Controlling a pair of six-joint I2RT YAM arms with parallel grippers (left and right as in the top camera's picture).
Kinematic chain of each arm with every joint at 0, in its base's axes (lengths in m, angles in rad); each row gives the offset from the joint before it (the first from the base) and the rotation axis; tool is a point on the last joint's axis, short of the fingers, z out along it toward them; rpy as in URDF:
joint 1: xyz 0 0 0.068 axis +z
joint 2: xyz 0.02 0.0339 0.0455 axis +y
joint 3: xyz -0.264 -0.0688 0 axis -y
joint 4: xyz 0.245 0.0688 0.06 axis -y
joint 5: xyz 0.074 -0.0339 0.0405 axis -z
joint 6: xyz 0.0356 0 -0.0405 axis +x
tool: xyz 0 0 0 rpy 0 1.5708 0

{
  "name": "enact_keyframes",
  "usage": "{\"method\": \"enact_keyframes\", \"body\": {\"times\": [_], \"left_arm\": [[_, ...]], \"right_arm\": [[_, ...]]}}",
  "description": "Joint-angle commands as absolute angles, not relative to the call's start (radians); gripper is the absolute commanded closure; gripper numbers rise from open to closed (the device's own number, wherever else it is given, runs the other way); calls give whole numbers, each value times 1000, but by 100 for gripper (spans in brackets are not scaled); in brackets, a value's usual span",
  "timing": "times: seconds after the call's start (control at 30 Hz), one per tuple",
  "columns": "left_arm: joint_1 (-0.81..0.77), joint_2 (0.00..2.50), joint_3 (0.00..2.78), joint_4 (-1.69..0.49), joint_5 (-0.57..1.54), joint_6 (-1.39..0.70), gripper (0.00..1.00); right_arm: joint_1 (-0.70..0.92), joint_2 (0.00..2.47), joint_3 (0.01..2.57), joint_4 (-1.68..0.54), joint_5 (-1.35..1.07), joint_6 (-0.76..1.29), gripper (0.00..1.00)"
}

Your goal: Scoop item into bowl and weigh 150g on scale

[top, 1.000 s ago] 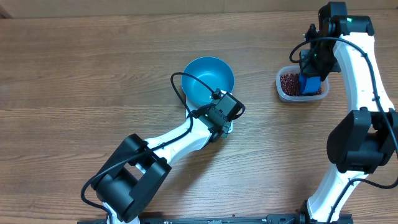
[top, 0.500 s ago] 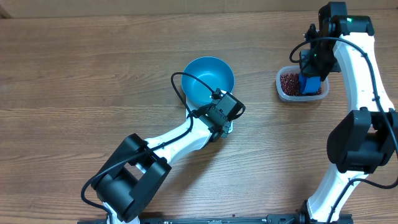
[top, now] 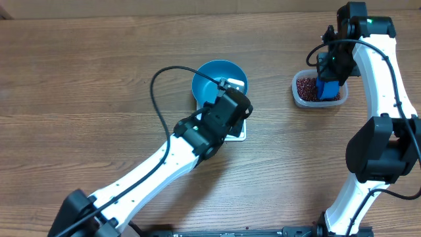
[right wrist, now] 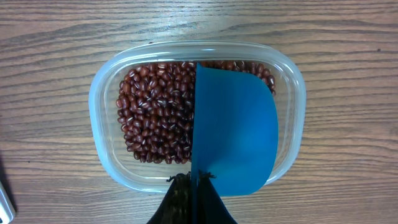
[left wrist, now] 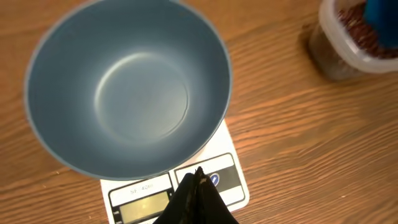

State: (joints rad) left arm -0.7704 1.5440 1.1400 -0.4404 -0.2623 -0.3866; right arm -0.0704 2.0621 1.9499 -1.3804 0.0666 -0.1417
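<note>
A wooden worktop (top: 79, 79) carries one blue bowl (top: 214, 76) on one white scale (left wrist: 134, 190) at centre. The left fingers (left wrist: 196, 200), clenched together, hover over its near edge. Far right, one clear tub (right wrist: 102, 93) holds many beans (right wrist: 155, 118), where the right fingers (right wrist: 183, 199) grasp one blue scoop (right wrist: 236, 137).

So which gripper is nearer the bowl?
Left. The left gripper is over the scale, beside the bowl; the right gripper is away over the bean tub, holding the scoop.

Scale (left wrist: 211, 180) half beneath the bowl (left wrist: 62, 124), its display digits too blurry.
</note>
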Motion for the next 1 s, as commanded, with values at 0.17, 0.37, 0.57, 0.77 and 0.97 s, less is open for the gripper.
{"method": "enact_keyframes", "body": {"times": [0.17,0.37,0.57,0.77,0.97], "left_arm": [[-762,1546,1148,-517,-241,-385,96],[-710,1488,1281,-527,-266,-385,96],[-626,1443,1468,-514,-266,-385,96],[-574,1446,1520,-483,-262,-386,96],[-578,1477,1520,-635,-95,-389,96]], "right_arm": [[-73,2072,1942,-1378,65,-136,96],[-73,2072,1942,-1381,65,-136,96],[-73,2072,1942,-1378,65,-135,96],[-73,2072,1942,-1374,65,-136,96],[-73,2072,1942,-1370,65,-136,96]]}}
